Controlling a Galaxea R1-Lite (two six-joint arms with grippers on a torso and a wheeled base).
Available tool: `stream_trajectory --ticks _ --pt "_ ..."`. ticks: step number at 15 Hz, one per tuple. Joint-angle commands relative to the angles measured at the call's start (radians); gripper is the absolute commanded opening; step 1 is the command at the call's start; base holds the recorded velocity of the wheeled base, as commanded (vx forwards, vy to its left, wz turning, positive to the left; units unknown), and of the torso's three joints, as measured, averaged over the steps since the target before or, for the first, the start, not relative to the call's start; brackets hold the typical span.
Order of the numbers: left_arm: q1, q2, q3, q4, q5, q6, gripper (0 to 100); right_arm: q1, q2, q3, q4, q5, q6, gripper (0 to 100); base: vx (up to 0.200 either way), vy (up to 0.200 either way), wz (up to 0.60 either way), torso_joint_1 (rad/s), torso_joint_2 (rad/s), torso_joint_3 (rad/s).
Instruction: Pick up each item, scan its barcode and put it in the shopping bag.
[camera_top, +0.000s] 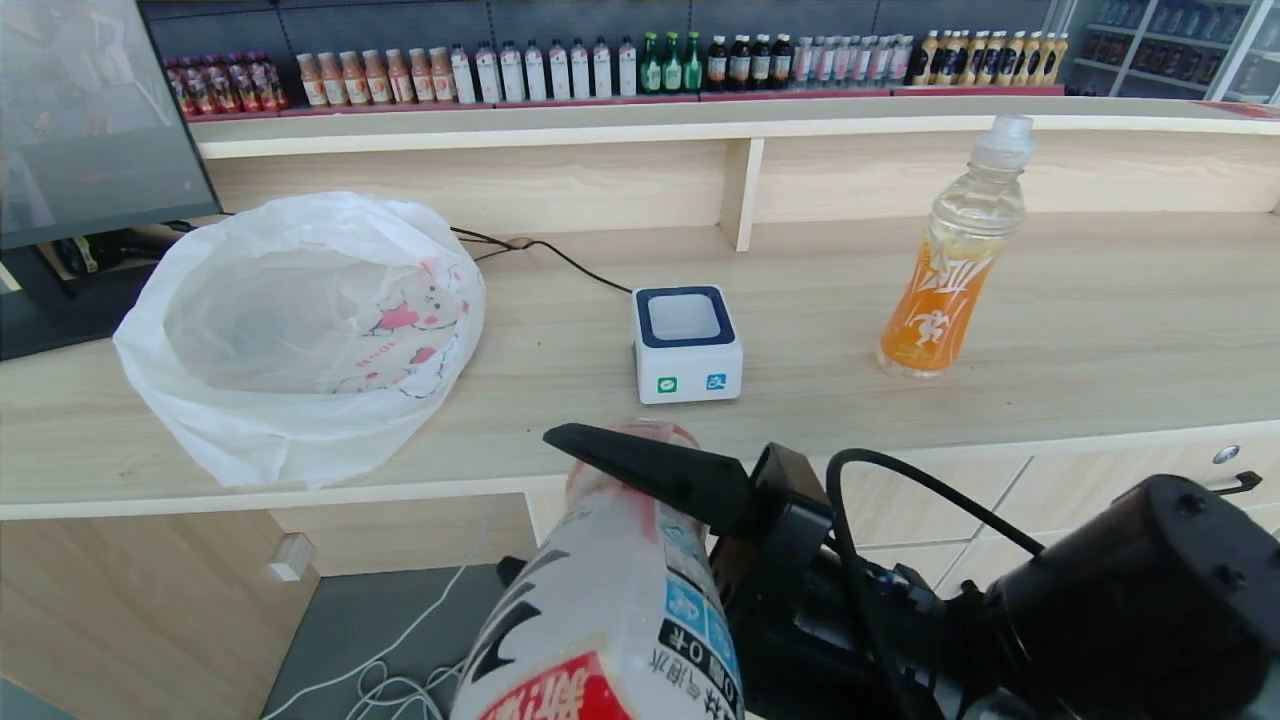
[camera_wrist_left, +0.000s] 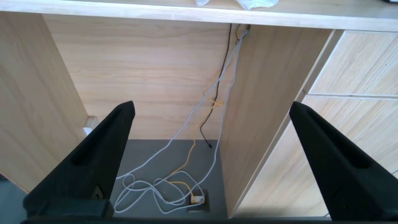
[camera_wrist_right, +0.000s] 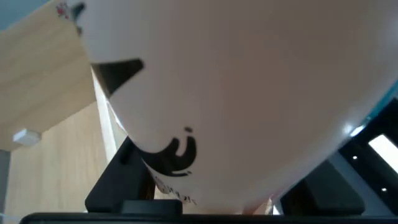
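My right tool (camera_top: 592, 452) is clamped on a white-labelled bottle (camera_top: 610, 600). It's tilted, with its bottom end pointing toward the front edge of the worktop (camera_top: 1100, 330), on my side of the scanner (camera_top: 687, 345). One black finger (camera_top: 650, 468) lies along the bottle's side, and I can't see the other one behind it. From the right wrist camera it's pretty much all bottle (camera_wrist_right: 249, 93), right up against the lens.

My left tool (camera_wrist_left: 211, 109) is released, fingers spread wide with nothing between them. It's held up, facing the wooden recess under the worktop where a tangle of cables (camera_wrist_left: 168, 186) lies on the floor.

Up on the worktop, the shopping bag (camera_top: 300, 330) is on the left, a white plastic one with its mouth open. The scanner is a small white box with a blue-framed window, about in the middle, well apart from the bag. An orange drink bottle (camera_top: 950, 260) stands upright off to the right. There's a monitor (camera_top: 90, 110) at the far left and a shelf of drinks (camera_top: 600, 65) along the back wall.
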Motion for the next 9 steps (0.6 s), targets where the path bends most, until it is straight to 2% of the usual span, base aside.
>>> stream_trajectory --ticks 1,2,5,7,9 --pt "0.000 0.000 0.000 0.000 0.000 0.000 100 0.002 0.061 -0.004 -0.001 0.000 0.090 0 0.000 0.000 0.00 0.000 0.00 0.000" --pt "0.000 0.000 0.000 0.000 0.000 0.000 100 0.009 0.095 -0.014 -0.001 0.000 0.221 0 0.000 0.000 0.00 0.000 0.00 0.000" --pt "0.000 0.000 0.000 0.000 0.000 0.000 100 0.006 0.158 -0.077 -0.001 0.000 0.316 0 0.000 0.000 0.00 0.000 0.00 0.000" --pt "0.000 0.000 0.000 0.000 0.000 0.000 100 0.000 0.147 -0.068 -0.001 0.008 0.440 0 0.000 0.000 0.00 0.000 0.00 0.000" --pt "-0.001 0.000 0.000 0.000 0.000 0.000 100 -0.003 0.139 -0.105 -0.001 0.003 0.475 0 0.000 0.000 0.00 0.000 0.00 0.000"
